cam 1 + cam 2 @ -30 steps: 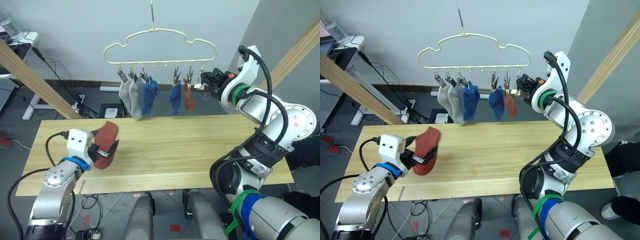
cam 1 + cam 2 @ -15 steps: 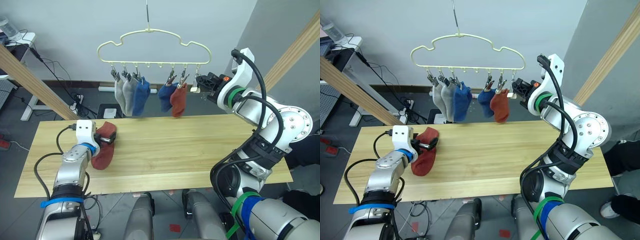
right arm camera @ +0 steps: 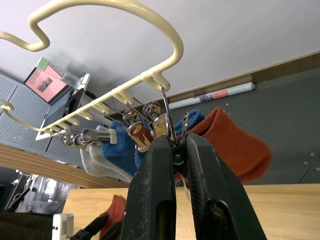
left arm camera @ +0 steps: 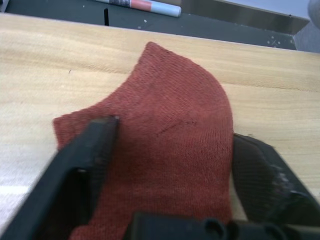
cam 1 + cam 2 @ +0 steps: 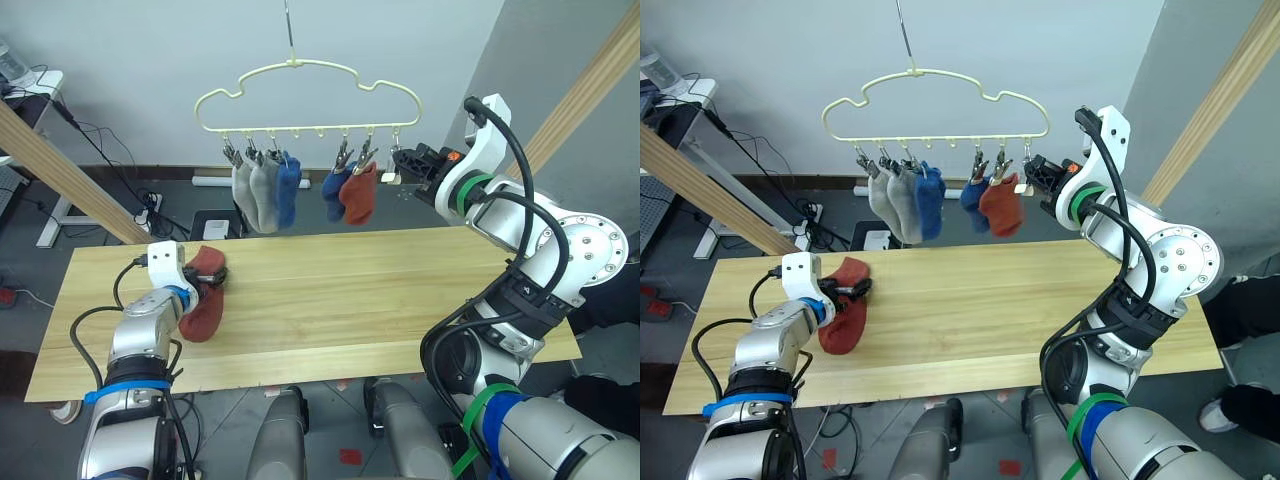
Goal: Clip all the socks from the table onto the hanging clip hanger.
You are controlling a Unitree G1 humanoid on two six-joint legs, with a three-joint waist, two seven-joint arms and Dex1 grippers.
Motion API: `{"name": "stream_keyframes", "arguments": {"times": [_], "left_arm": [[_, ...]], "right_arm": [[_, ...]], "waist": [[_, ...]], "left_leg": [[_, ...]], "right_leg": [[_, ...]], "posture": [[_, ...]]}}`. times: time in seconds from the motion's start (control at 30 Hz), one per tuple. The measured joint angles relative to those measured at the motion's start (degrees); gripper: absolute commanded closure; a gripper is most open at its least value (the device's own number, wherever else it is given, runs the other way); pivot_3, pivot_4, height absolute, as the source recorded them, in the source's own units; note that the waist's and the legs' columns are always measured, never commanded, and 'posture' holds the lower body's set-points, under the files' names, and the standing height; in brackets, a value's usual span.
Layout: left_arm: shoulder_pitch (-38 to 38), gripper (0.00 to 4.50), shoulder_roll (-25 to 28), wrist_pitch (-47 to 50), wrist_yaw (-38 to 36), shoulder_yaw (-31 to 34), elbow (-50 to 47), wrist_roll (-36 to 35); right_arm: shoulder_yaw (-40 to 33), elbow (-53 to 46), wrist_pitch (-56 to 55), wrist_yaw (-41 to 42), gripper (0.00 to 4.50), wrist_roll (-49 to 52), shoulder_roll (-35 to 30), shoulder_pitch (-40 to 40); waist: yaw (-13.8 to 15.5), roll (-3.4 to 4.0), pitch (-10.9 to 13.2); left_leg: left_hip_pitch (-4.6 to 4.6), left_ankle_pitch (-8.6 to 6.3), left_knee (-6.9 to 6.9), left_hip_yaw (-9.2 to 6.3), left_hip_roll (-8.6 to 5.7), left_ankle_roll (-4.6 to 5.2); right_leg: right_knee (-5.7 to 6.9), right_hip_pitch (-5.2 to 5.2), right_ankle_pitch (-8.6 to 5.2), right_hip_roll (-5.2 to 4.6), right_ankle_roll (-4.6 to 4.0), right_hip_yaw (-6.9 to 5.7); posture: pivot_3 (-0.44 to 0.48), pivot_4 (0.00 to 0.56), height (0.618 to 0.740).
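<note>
Lowered since a second ago, the left gripper (image 5: pixel 208 283) now pins the last rust-red sock (image 5: pixel 203 298) flat on the wooden table (image 5: pixel 380 290), its fingers (image 4: pixel 90 150) closing around the knit near the table's left end; beyond, the pale clip hanger (image 5: pixel 305 100) carries five socks: two grey (image 5: pixel 254 194), two blue (image 5: pixel 288 190), one rust-red (image 5: pixel 357 198); the right gripper (image 3: pixel 175 150) pinches the end clip (image 3: pixel 167 122) at the hanger's right, fingers squeezed together.
</note>
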Motion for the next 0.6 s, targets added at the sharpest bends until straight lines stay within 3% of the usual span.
{"name": "stream_keyframes", "arguments": {"times": [0.27, 0.43, 0.6], "left_arm": [[2.1, 3.65, -0.1, 1.1, 0.0, -1.4, -3.9, 1.2], [2.1, 4.21, -0.1, 1.4, 0.2, -1.4, -4.3, 1.2], [2.3, 4.41, -0.4, 2.2, 0.6, -1.5, -5.5, 1.3]], "right_arm": [[-0.3, 0.2, 0.0, -0.1, 4.47, 0.0, 0.0, 0.0], [-0.3, 0.2, 0.0, -0.1, 4.47, -0.1, 0.0, 0.0], [-0.3, 0.3, 0.0, 0.0, 4.47, -0.2, 0.0, 0.0]], "waist": [[0.1, 0.00, 0.0], [0.1, 0.00, 0.0], [0.1, 0.00, 0.0]], "left_leg": [[-0.01, 0.00, -0.01, 0.02, -0.05, 0.00], [-0.01, 0.00, -0.01, 0.01, -0.04, 0.00], [-0.01, 0.00, -0.01, 0.01, -0.05, 0.00]], "right_leg": [[-0.02, 0.01, 0.00, -0.16, 0.01, 0.01], [-0.02, 0.01, -0.01, -0.16, 0.01, -0.01], [-0.03, 0.01, -0.01, -0.17, 0.01, -0.01]], "posture": [[-0.033, 0.332, 0.740], [-0.028, 0.333, 0.740], [-0.030, 0.334, 0.740]]}}
